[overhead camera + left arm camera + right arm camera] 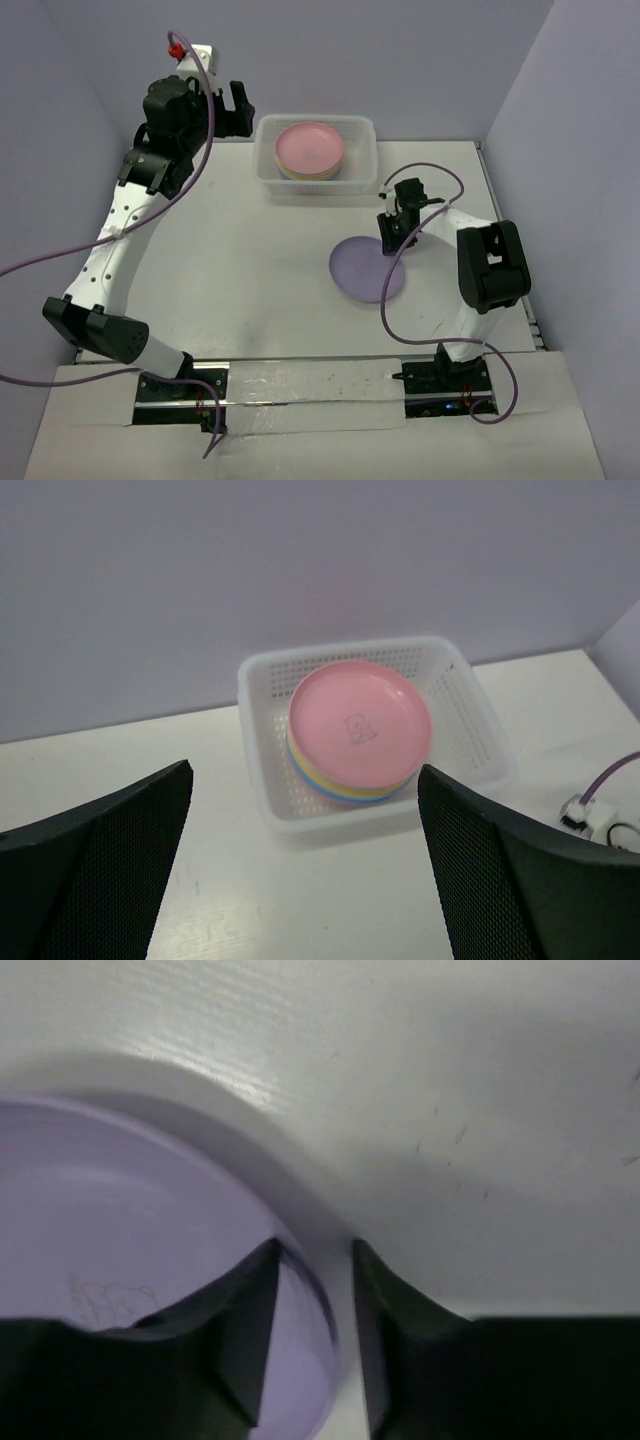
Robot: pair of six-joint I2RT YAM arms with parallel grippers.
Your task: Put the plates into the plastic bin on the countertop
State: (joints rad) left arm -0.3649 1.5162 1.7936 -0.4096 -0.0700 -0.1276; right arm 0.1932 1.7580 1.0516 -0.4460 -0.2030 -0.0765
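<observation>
The plastic bin [362,128] stands at the back of the countertop [250,270] and holds a stack of plates with a pink plate [310,147] on top. In the left wrist view the bin [252,675] and the pink plate [360,720] show yellow and blue rims beneath. A lavender plate [362,272] lies flat on the countertop right of centre. My right gripper [393,245] is low at its far right rim. In the right wrist view the gripper [316,1250] is slightly open, one finger inside the lavender plate [120,1220], one outside. My left gripper [238,105] is open and empty, raised left of the bin.
Pale lavender walls close in the back, left and right sides. A purple cable loops from each arm, the right one over the countertop near the bin's right end [440,175]. The right arm's base [450,385] sits at the near edge.
</observation>
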